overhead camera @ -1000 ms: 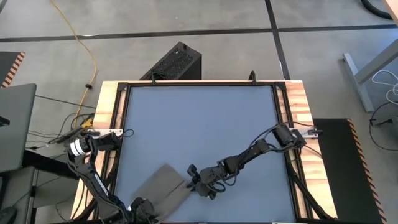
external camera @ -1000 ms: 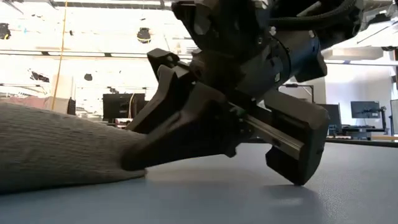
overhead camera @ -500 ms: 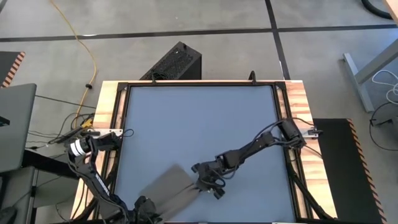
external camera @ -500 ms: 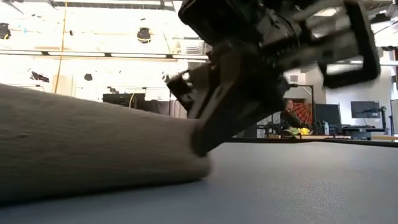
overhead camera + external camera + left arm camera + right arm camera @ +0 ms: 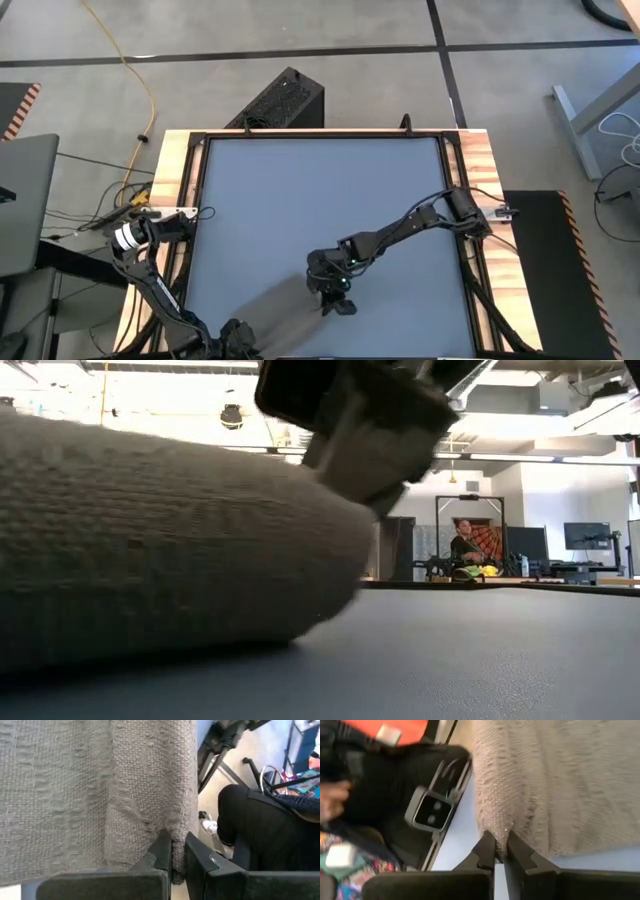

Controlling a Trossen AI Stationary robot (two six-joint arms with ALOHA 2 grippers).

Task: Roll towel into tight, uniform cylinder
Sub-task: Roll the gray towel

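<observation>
Near table's front edge, towel (image 5: 150,540) (filling low view) pinched by both grippers.

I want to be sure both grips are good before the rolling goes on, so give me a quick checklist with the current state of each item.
1. Left pincer shut on towel edge: ok.
2. Right pincer shut on towel edge: ok.
3. Towel already rolled tight: cannot tell, high view is blurred.
4. Table beyond the towel free of other things: ok.
5. Towel lying fully on the table: cannot tell.
</observation>
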